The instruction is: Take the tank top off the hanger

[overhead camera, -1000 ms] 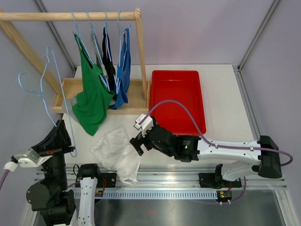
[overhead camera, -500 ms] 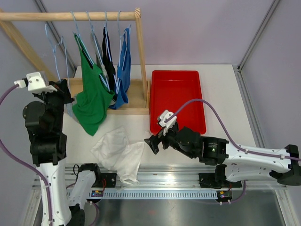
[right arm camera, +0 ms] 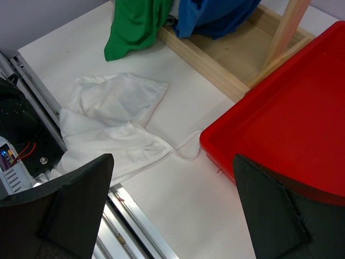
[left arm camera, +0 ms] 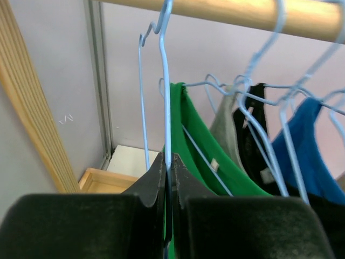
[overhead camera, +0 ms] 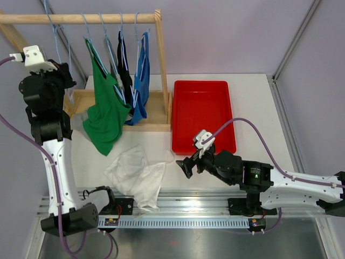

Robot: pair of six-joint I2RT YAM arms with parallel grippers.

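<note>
Your left gripper (left arm camera: pixel 167 162) is clenched on the thin blue wire of a bare hanger (left arm camera: pixel 164 97). No cloth hangs from it. The wire runs straight up from the jaws, and its hook meets the rod (left arm camera: pixel 242 13) at the top of the wrist view. You cannot tell from here whether the hook sits over the rod or only lies against it. Just to the right of it hangs the green top (left arm camera: pixel 199 145), with the dark and blue ones beyond.

Your right gripper (right arm camera: pixel 172 162) is released, jaws spread wide and holding nothing. It hovers well above the table (right arm camera: pixel 178 210) at the near corner of the red tray (right arm camera: pixel 291 108).

The white top (right arm camera: pixel 116 124) is already off the hanger. It lies crumpled flat on the table near the front edge, well below and apart from the left jaws. It sprawls aslant, its long axis running from the rack side toward the front rail. From the right jaws it lies to the left, with one loose strap trailing toward the tray corner. The right arm is much the nearer to it.

The removal itself looks done. What turns the next move is hook against rod: the hanger wants its hook over the rod, left of the green top, before you let go.
</note>
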